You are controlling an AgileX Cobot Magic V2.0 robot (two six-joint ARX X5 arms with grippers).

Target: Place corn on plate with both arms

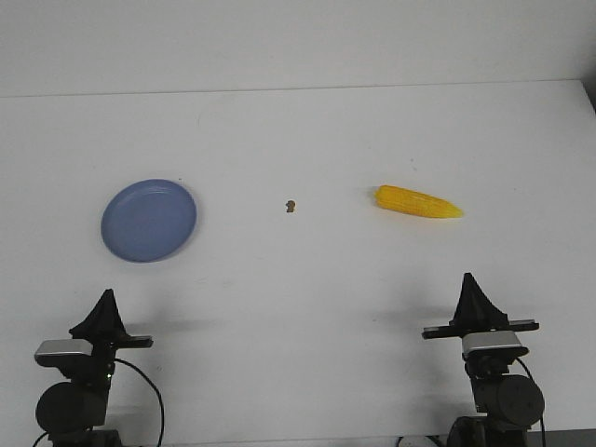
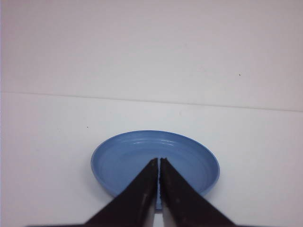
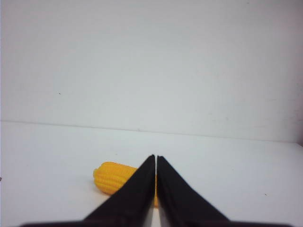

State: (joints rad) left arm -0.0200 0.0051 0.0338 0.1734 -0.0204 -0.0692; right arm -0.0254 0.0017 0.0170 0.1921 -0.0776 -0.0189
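The yellow corn [image 1: 417,202] lies on the white table at the right, blunt end to the left, tip pointing right. Its blunt end [image 3: 113,178] shows in the right wrist view, the tip hidden behind the fingers. The blue plate [image 1: 149,220] sits empty at the left, and the left wrist view shows the plate [image 2: 128,156] too. My left gripper [image 1: 108,293] is shut near the front edge, short of the plate, holding nothing. My right gripper [image 1: 468,277] is shut, holding nothing, well short of the corn. The same shut fingers appear at the left gripper [image 2: 159,160] and right gripper [image 3: 155,156].
A tiny brown speck [image 1: 291,205] lies on the table between plate and corn. The table's far edge [image 1: 298,88] meets a pale wall.
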